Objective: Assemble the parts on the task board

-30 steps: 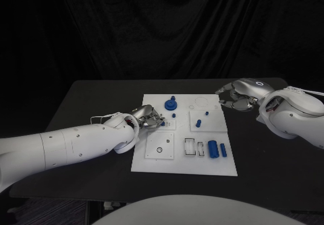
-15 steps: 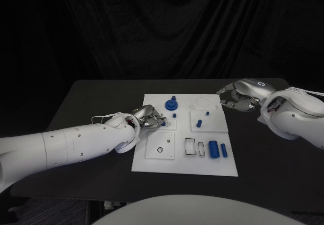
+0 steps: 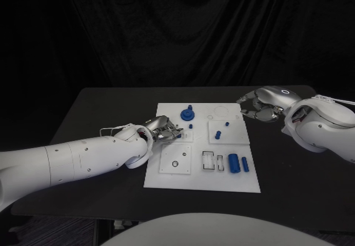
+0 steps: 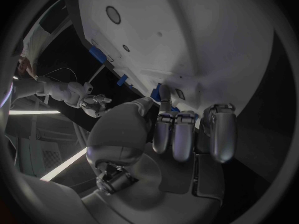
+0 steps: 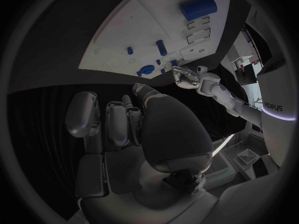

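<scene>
The task board (image 3: 166,179) lies in the middle of the counter (image 3: 96,107), its long sides running from the near edge toward the far edge. On the board's far part a round part (image 3: 188,114) stands, and just nearer than it a small part (image 3: 191,126). Toward the board's right side a short part (image 3: 217,135) lies. Near the board's near right corner a thick part (image 3: 234,162) and a thin part (image 3: 244,164) lie side by side. My left hand (image 3: 164,130) is over the board's left edge. My right hand (image 3: 260,107) is over the counter, just beside the board's far right corner.
</scene>
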You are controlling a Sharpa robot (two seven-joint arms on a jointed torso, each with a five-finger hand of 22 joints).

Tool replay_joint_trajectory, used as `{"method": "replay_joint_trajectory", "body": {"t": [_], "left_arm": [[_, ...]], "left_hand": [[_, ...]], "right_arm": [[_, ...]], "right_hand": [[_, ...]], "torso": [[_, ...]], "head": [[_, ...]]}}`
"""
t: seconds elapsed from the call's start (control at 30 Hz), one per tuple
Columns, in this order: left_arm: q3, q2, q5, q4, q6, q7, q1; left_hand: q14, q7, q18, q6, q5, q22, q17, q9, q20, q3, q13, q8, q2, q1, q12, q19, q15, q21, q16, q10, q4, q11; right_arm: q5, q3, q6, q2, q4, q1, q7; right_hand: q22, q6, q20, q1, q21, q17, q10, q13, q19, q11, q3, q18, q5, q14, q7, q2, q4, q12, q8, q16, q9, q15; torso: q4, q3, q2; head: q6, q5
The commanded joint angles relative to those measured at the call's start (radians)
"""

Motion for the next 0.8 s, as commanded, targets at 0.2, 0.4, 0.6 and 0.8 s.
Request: {"method": "replay_joint_trajectory", "body": {"t": [0.2,0.4,0.6,0.8], "left_arm": [[-0.001,-0.001,0.002,-0.001,0.017,0.021,-0.005],[-0.001,-0.001,0.002,-0.004,0.023,0.016,-0.005],[-0.001,-0.001,0.002,-0.005,0.023,0.020,-0.006],[-0.001,-0.001,0.002,-0.006,0.016,0.047,-0.006]], "left_hand": [[0.102,-0.002,0.011,0.013,-0.003,0.168,0.263,-0.004,0.001,-0.056,0.261,-0.004,0.044,-0.098,0.000,0.001,-0.001,-0.008,0.003,0.104,0.002,-0.001],[0.102,-0.005,0.011,0.022,-0.003,0.170,0.263,0.009,0.000,-0.077,0.261,0.007,0.056,-0.125,0.000,0.001,-0.002,-0.008,0.003,0.104,0.002,-0.003],[0.102,-0.014,0.011,0.018,-0.004,0.175,0.263,0.084,-0.005,-0.106,0.261,0.053,0.070,-0.133,0.000,0.004,-0.008,-0.007,0.003,0.104,0.001,-0.010],[0.102,-0.018,0.011,-0.015,0.011,0.178,0.263,0.185,-0.009,-0.128,0.261,0.112,0.087,-0.125,0.000,0.005,-0.012,-0.011,0.003,0.104,0.000,-0.014]], "right_arm": [[0.000,0.000,-0.002,0.000,-0.001,-0.004,-0.008],[0.000,0.000,-0.002,0.000,-0.001,-0.004,-0.007],[0.000,0.000,-0.003,-0.001,-0.001,-0.004,-0.007],[0.000,0.000,-0.002,-0.001,-0.001,-0.004,-0.007]], "right_hand": [[0.125,0.005,-0.001,-0.007,-0.004,0.014,-0.008,0.111,-0.006,0.001,0.004,0.011,0.004,0.041,0.005,0.000,0.001,-0.005,0.003,-0.006,-0.002,0.006],[0.125,0.005,-0.001,-0.007,-0.004,0.014,-0.008,0.111,-0.006,0.001,0.004,0.011,0.004,0.041,0.005,0.000,0.001,-0.005,0.003,-0.006,-0.002,0.006],[0.125,0.005,-0.001,-0.007,-0.004,0.014,-0.008,0.111,-0.006,0.001,0.004,0.011,0.004,0.041,0.005,0.000,0.001,-0.005,0.003,-0.006,-0.002,0.006],[0.125,0.006,-0.001,-0.008,-0.004,0.014,-0.007,0.112,-0.006,0.002,0.006,0.011,0.004,0.041,0.005,0.000,0.001,-0.004,0.003,-0.006,-0.002,0.006]], "torso": [[0.0003,-0.0001,0.000],[0.0005,-0.0004,0.001],[-0.0002,-0.0006,0.001],[-0.0007,-0.0004,0.001]], "head": [[0.000,-0.001],[0.000,0.000],[0.000,0.001],[0.000,0.002]]}}
